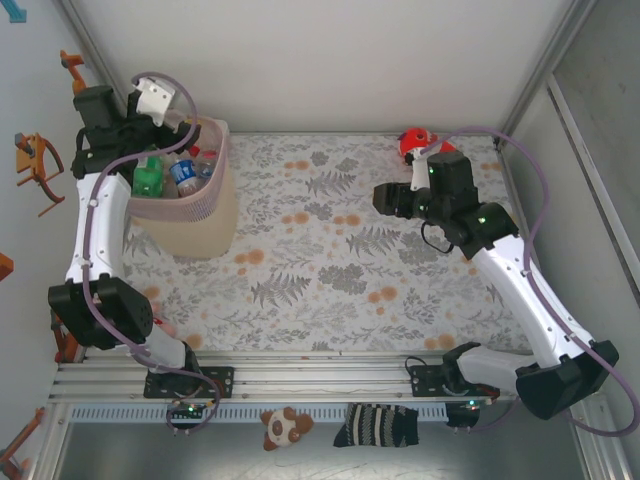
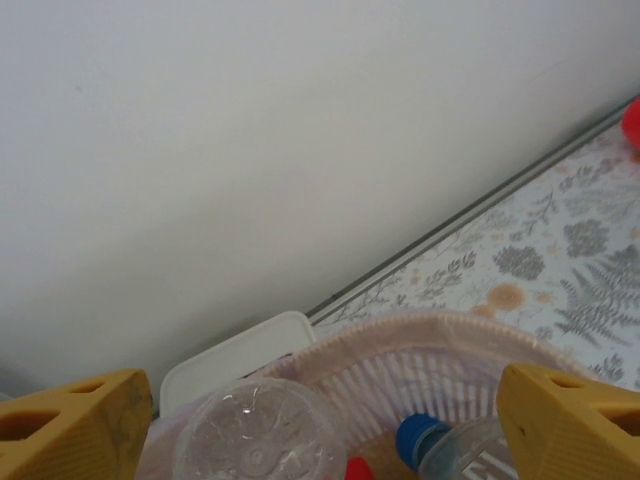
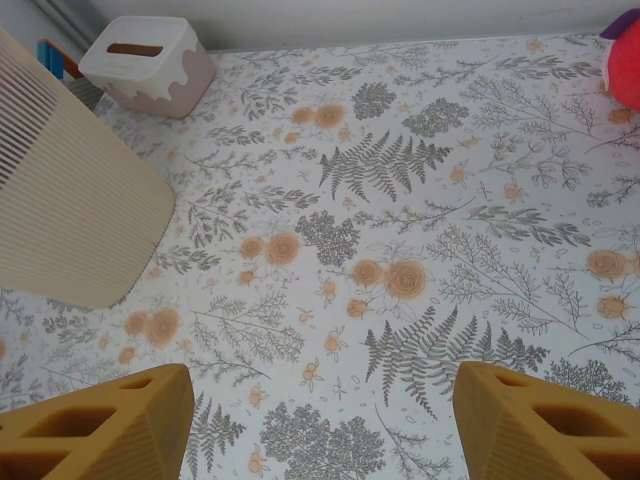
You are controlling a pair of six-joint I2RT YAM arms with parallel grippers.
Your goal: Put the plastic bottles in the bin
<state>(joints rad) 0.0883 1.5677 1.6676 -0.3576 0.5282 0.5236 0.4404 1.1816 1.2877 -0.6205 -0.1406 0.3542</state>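
The left gripper (image 2: 322,395) hovers over the bin (image 1: 205,215), jaws apart. The plastic bottles (image 1: 185,175) lie inside, a clear bottle (image 2: 258,440) seemingly just beneath. Pulling away low could catch the rim and tip it. The right gripper (image 3: 320,400) hangs over the table (image 3: 380,170), jaws apart, empty.

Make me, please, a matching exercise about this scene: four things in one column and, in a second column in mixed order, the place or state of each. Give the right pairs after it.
1. bin
2. red plush toy
3. left gripper
4. right gripper

A. open, above the patterned table cover
B. far left of the table, plastic bottles inside
C. far edge of the table, right side
D. open, above the bin

Pairs: 1-B, 2-C, 3-D, 4-A
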